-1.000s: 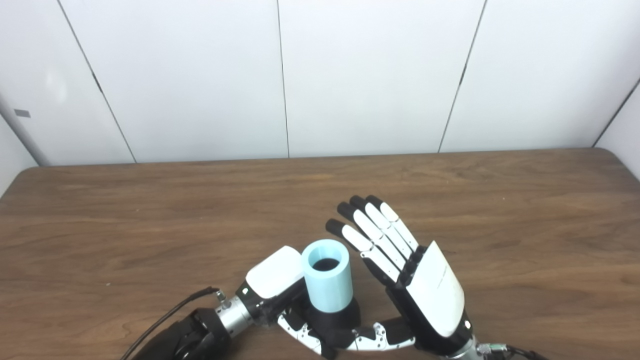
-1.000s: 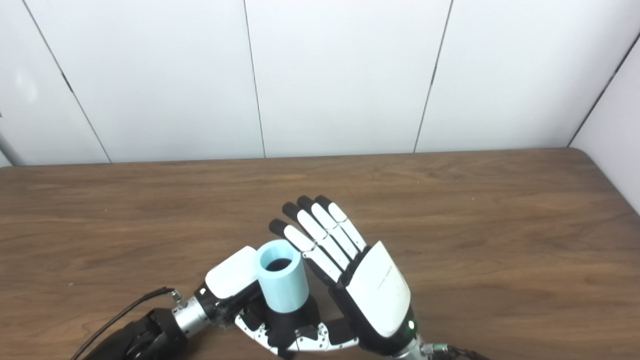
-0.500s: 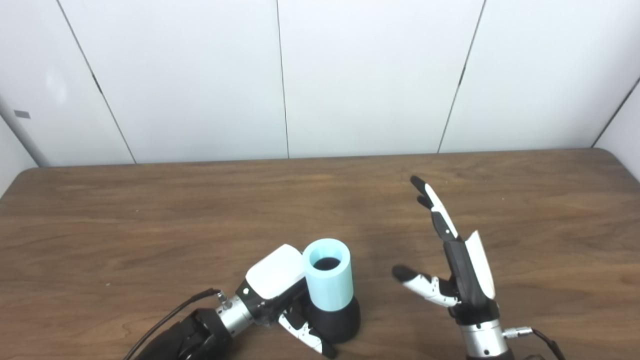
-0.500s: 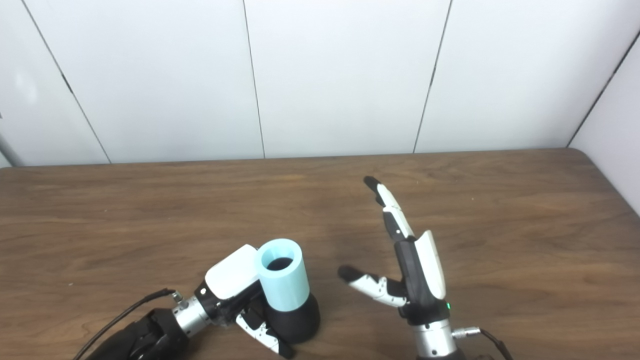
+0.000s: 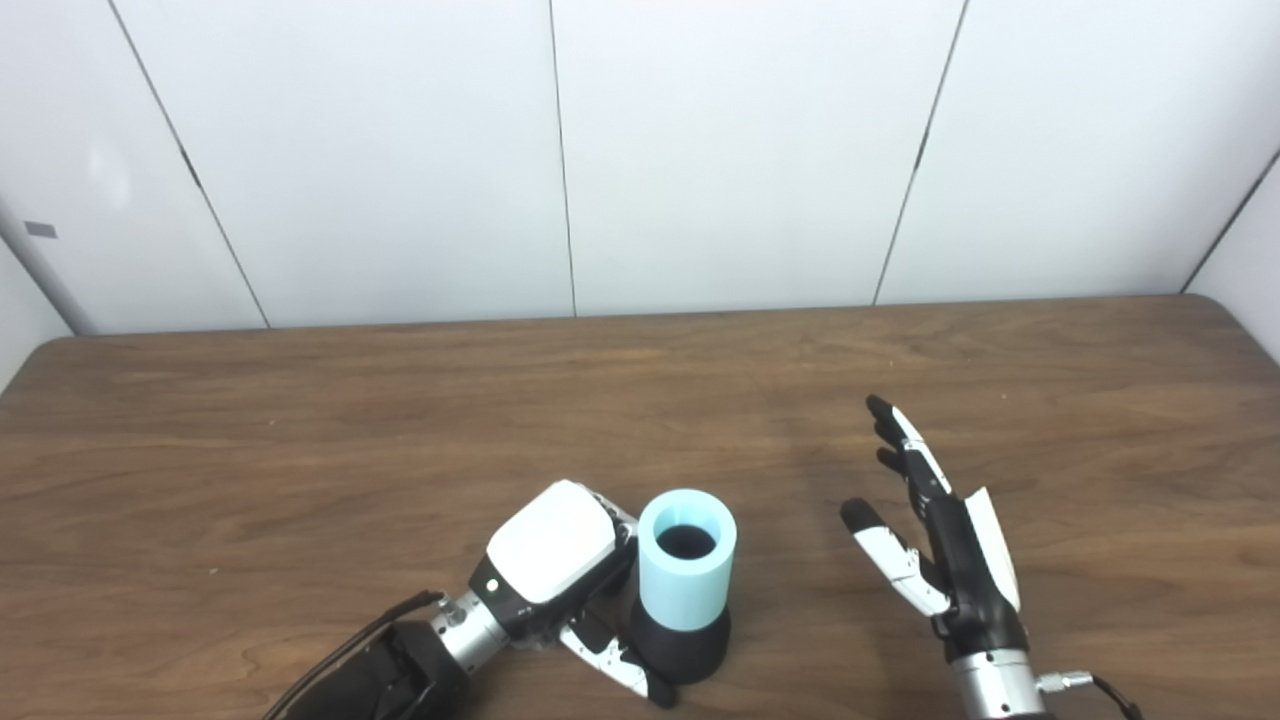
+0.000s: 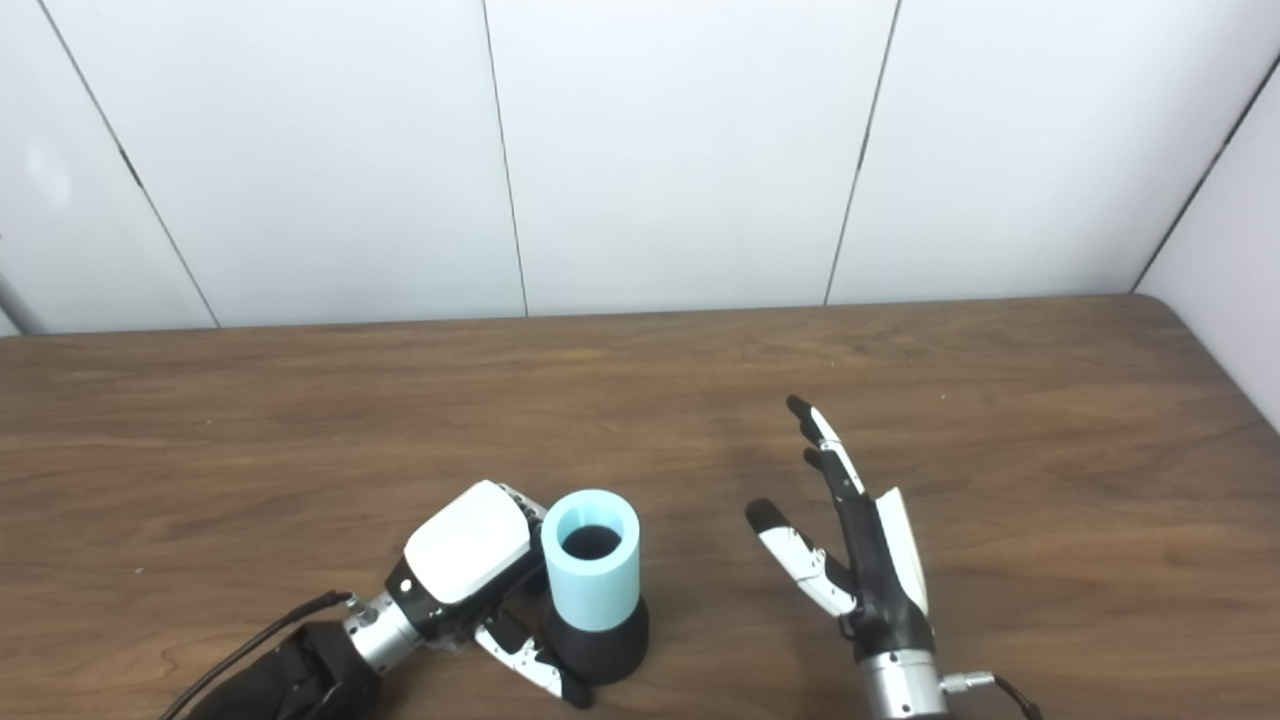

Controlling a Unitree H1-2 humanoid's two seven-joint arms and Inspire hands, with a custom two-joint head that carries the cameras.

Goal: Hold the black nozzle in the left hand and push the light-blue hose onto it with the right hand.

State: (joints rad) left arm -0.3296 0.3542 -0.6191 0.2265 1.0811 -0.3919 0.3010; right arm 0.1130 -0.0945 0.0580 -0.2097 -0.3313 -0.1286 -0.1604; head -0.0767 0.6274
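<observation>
The black nozzle [image 5: 682,645], capped by the upright light-blue hose [image 5: 686,558], is gripped low on the table [image 5: 300,450] by the left hand [image 5: 555,560], while the right hand [image 5: 945,555] is held apart, edge-on, fingers spread and empty.

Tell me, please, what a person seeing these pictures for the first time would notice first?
The light-blue hose stands out first: a short upright tube near the front edge of the brown table, seated on the black nozzle. The left hand is beside it, its fingers at the nozzle. To the right, the right hand is open and apart from it, touching nothing.
</observation>
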